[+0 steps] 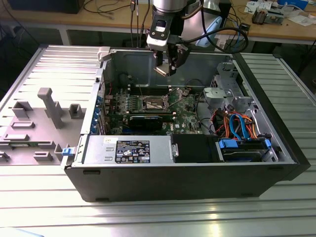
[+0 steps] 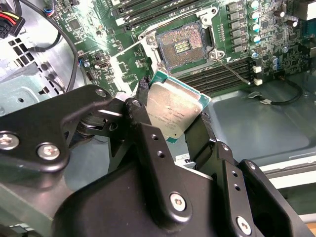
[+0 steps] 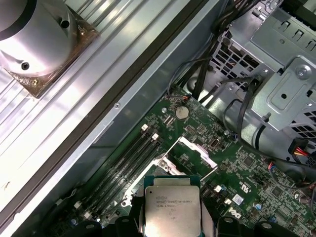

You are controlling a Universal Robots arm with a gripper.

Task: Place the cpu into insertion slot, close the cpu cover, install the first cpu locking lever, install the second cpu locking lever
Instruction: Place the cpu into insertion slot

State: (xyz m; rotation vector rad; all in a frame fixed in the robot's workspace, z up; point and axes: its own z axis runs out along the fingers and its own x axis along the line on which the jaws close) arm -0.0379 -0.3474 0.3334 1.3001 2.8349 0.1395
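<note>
Cpu (image 2: 175, 111) sits clamped between the gripper's (image 2: 172, 114) black fingers (image 2: 148, 138), silvery top showing, held in the air over the back half of the open computer case (image 1: 173, 180). Below it, on the green motherboard (image 1: 190, 106), the insertion slot (image 2: 180, 43) lies bare (its contact field is uncovered), and the cpu cover (image 3: 196, 150) stands swung up at the slot's edge. The case also holds a labelled power supply (image 1: 131, 150) along the front wall and a long black card (image 1: 145, 121) across the board's middle. A metal drive cage (image 1: 229, 94) with blue and orange cables (image 1: 242, 128) fills the end at the exterior view's right.
</note>
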